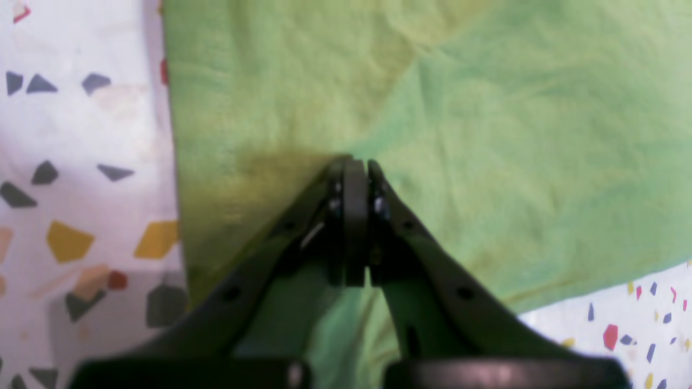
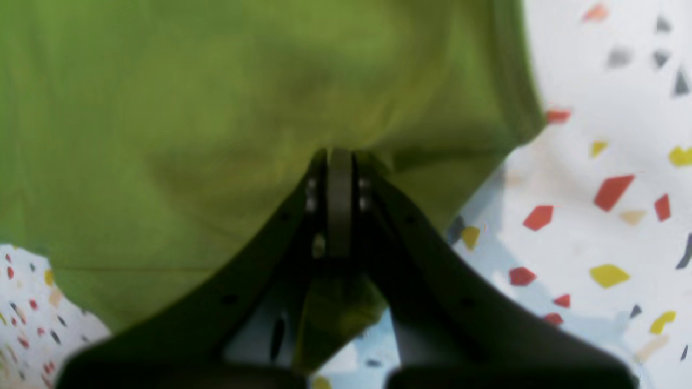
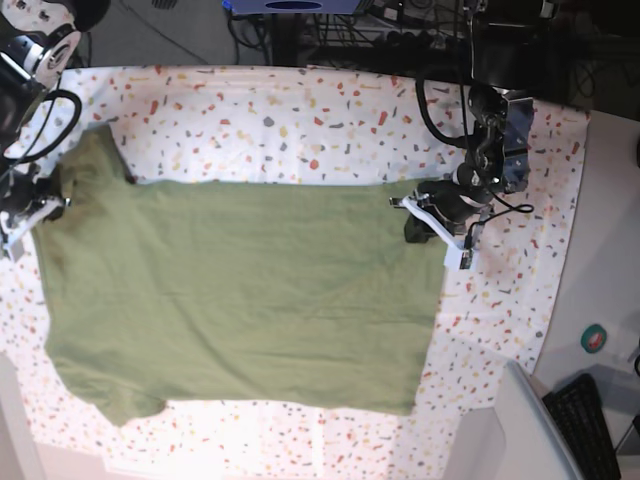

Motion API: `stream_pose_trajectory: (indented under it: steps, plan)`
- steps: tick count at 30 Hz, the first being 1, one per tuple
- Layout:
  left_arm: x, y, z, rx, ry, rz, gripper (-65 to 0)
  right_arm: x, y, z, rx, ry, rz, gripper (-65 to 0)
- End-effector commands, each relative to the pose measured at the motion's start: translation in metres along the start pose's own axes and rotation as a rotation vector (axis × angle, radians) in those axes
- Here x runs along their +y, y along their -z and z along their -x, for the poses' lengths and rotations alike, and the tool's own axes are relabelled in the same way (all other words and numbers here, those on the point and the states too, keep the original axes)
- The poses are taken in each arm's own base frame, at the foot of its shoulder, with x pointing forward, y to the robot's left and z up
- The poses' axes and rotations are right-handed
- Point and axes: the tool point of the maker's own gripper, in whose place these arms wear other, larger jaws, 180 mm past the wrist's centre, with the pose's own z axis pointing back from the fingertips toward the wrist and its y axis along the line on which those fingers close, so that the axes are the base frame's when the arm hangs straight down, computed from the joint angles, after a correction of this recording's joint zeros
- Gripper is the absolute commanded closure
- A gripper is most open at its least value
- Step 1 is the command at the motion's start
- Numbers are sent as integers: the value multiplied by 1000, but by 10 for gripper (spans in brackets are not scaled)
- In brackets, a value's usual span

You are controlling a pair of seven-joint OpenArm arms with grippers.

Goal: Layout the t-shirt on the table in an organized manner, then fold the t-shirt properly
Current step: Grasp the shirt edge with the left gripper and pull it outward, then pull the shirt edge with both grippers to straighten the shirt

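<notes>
A soft olive-green short-sleeved t-shirt [image 3: 240, 290] lies spread across the white, colour-flecked worktop [image 3: 300, 110]. The left tool [image 1: 355, 162] and right tool [image 2: 339, 153] are each clamped tight on opposite edges of its fabric.

Olive-green t-shirt [image 3: 240, 290] lies spread flat on the flecked table [image 3: 300, 110].

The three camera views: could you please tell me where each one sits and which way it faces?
Left wrist: behind the left gripper, looking along its shut jaws at the t-shirt.
Right wrist: behind the right gripper, jaws shut on green cloth near the sleeve.
Base: overhead, looking down on the table; both arms show.
All share the t-shirt and speckled cloth.
</notes>
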Motion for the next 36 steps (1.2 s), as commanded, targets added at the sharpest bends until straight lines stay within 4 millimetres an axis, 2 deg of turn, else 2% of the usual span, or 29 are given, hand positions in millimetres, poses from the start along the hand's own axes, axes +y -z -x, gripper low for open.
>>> stream_pose_trajectory:
  steps: [1,3,5,8,12,14,17,21,23,26,27,28,29,31,33,35,36]
  plan:
    - [26,-5,31,135,39,-88,0,-12,-6,-20,-55,6,34,0]
    - [43,-8,35,155,41,-113,0,-13,-2,-27,-84,11,63,0]
    - [50,-9,32,152,39,-125,0,-22,-2,-33,-100,1,111,0]
    - [52,-9,11,112,57,-129,0,-30,1,-33,-78,-4,170,0]
    - [41,-12,-22,34,87,-112,0,-37,-5,-38,-106,25,188,0]
    - [31,-19,-33,-13,82,-89,0,-45,-17,-44,-153,39,212,0]
    - [15,-37,-45,-100,-2,-14,0,-42,-40,-58,-245,24,243,0]
    - [17,-62,-41,-144,-131,58,0,-19,-78,-62,-305,-93,228,0]
    - [24,-70,-30,-135,-185,70,0,-5,-93,-55,-289,-174,205,0]
    - [28,-75,-20,-124,-217,69,0,-5,-105,-35,-214,-138,246,0]
    - [34,-78,-19,-134,-229,54,-71,-9,-108,-27,-179,-115,259,0]
    - [41,-81,-20,-151,-242,39,-189,-11,-109,-17,-148,-86,266,-26]
    - [44,-83,-19,-167,-258,29,-301,-13,-109,-7,-124,-51,271,-98]
    - [45,-83,-20,-189,-283,21,-479,-17,-109,7,-107,17,271,-245]
    - [45,-77,-20,-183,-288,23,-574,-17,-110,14,-130,78,248,-372]
    - [41,-64,-18,-157,-291,34,-584,-16,-111,16,-159,115,223,-438]
    - [40,-59,-15,-141,-293,37,-584,-15,-111,19,-161,120,217,-441]
